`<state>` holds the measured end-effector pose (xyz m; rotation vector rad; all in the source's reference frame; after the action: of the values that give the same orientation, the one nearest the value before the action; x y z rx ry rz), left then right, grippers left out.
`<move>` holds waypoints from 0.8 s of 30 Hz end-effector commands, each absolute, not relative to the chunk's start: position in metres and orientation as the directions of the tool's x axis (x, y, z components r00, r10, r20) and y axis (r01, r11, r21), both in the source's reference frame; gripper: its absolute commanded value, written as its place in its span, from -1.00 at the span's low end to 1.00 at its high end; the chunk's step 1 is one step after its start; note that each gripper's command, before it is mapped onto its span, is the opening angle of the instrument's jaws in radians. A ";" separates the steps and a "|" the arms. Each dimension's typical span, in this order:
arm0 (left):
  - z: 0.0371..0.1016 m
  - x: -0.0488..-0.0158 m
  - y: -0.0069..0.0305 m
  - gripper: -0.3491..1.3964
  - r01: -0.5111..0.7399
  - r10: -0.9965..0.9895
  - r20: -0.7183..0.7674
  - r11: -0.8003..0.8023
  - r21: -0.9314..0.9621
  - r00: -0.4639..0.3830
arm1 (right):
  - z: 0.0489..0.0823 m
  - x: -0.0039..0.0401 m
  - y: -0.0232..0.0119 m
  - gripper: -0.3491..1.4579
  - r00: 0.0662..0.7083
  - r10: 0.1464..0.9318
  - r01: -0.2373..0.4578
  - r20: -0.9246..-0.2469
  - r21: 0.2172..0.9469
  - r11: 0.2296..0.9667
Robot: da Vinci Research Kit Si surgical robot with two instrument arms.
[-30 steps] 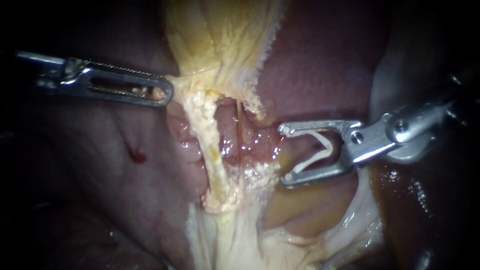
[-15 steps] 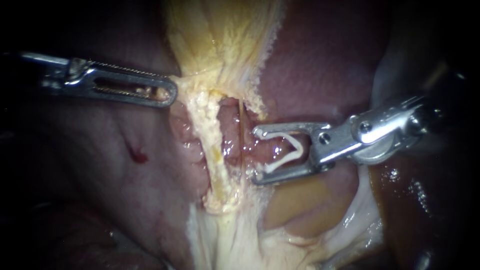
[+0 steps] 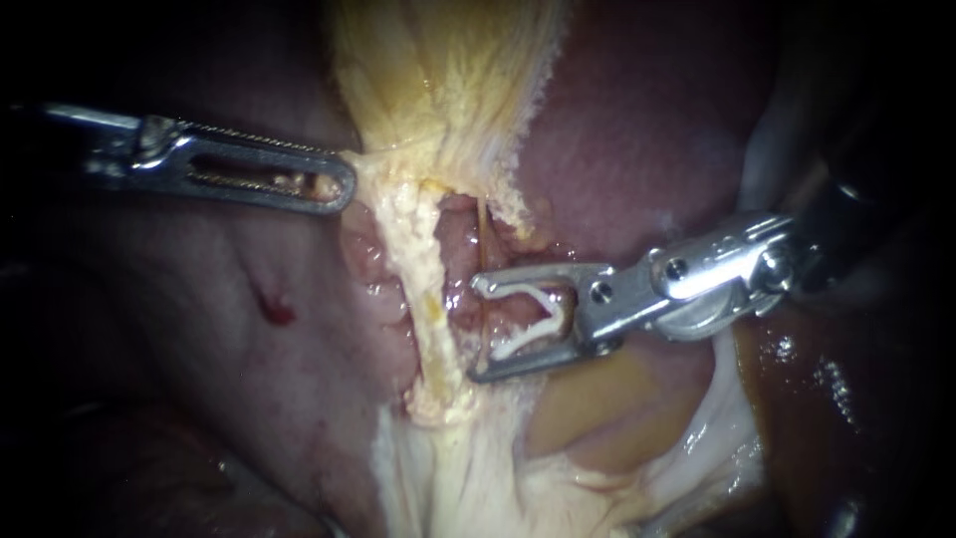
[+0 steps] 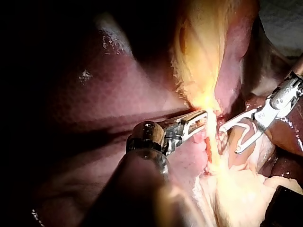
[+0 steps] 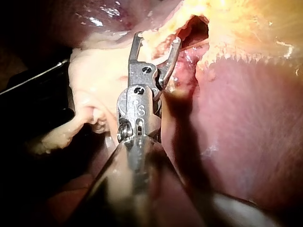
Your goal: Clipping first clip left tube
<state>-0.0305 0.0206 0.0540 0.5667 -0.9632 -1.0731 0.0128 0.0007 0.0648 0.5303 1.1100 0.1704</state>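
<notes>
In the endoscope view the left tube [image 3: 426,299], a pale yellow lumpy strand, runs down from the gallbladder [image 3: 438,80]. A thin strand [image 3: 481,244] lies just to its right. My left instrument [image 3: 334,187] is shut on the gallbladder's lower edge, holding it to the left; it shows the same in the left wrist view [image 4: 201,118]. My right instrument [image 3: 478,329] holds a white open clip [image 3: 528,324] between jaws standing wide apart. The jaw tips sit just right of the left tube, astride the thin strand. In the right wrist view [image 5: 156,40] the tips reach the pale tissue.
Dark red liver [image 3: 647,120] lies behind and right of the tubes. Left of them the liver surface carries a small red spot [image 3: 274,309]. Pale fatty tissue [image 3: 468,468] spreads below. A brown wet patch [image 3: 797,379] glistens under the right shaft.
My right instrument has moved left with the clip, from well right of the tubes to right beside the left tube. The left instrument has stayed put.
</notes>
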 end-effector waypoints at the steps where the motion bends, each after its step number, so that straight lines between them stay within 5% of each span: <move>1: 0.0540 -0.0306 0.0206 -1.00 0.470 -0.915 0.374 0.400 0.787 0.152 | 0.0652 0.0129 0.0006 -0.06 0.448 0.396 0.124 -0.801 0.495 0.860; 24: 0.0538 -0.0307 0.0205 -1.00 0.470 -0.915 0.373 0.399 0.788 0.152 | 0.0698 0.0134 0.0003 -0.06 0.443 0.463 0.108 -0.768 0.558 0.823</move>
<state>-0.0308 0.0204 0.0538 0.5673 -0.9629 -1.0741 0.0134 0.0003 0.0698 0.5987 1.1077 0.2392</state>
